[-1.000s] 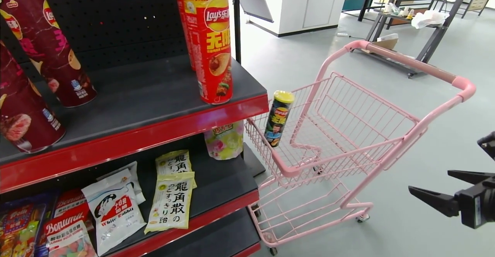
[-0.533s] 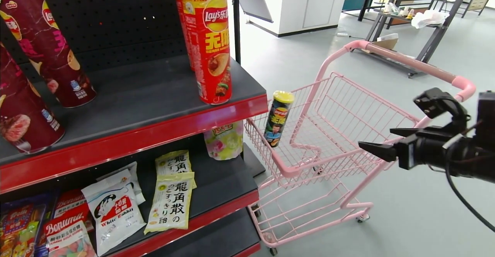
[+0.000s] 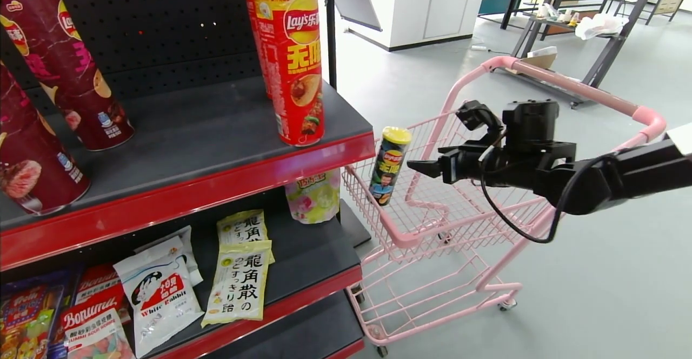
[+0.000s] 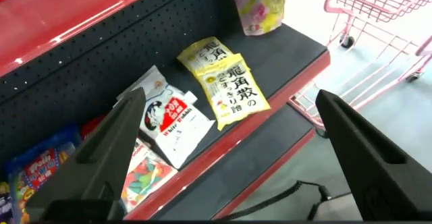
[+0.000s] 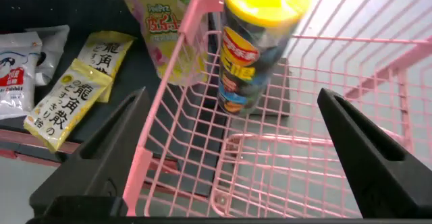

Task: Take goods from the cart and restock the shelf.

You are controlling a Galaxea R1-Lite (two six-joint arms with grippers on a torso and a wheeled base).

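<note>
Shelf (image 3: 205, 126): dark decks with red front edges, on the robot's left; the upper deck carries tall cans and the lower deck carries flat packets.
Cart (image 3: 400, 235): pink wire frame, parked just beside the shelf's end, with the handle on the far side.
Maroon cans (image 3: 75, 72): two stand on the upper deck, at its left part.
Red can (image 3: 294, 61): tall, with a yellow top band; stands upright at the upper deck's right front corner.
Right claw (image 3: 427, 160): released and holding nothing. It hangs over the cart basket with its tips near the small can, not touching it.
Left claw (image 4: 231, 96): released, fingers spread wide, holding nothing, in front of the shelf, facing the lower deck's packets.
White packet (image 3: 159, 294): lies flat on the lower deck, beside the yellow packets.
Yellow packets (image 3: 240, 280): two lie overlapping on the lower deck.
Pale pouch (image 3: 313, 194): stands upright at the lower deck's right end, just behind the cart's front rim.
Small can (image 3: 390, 165): dark label, yellow lid. It stands tilted in the basket's front corner, against the wire wall — that wall and rim stand between it and the shelf.
Right wrist view: the small can sits ahead, in line between the spread fingers.
</note>
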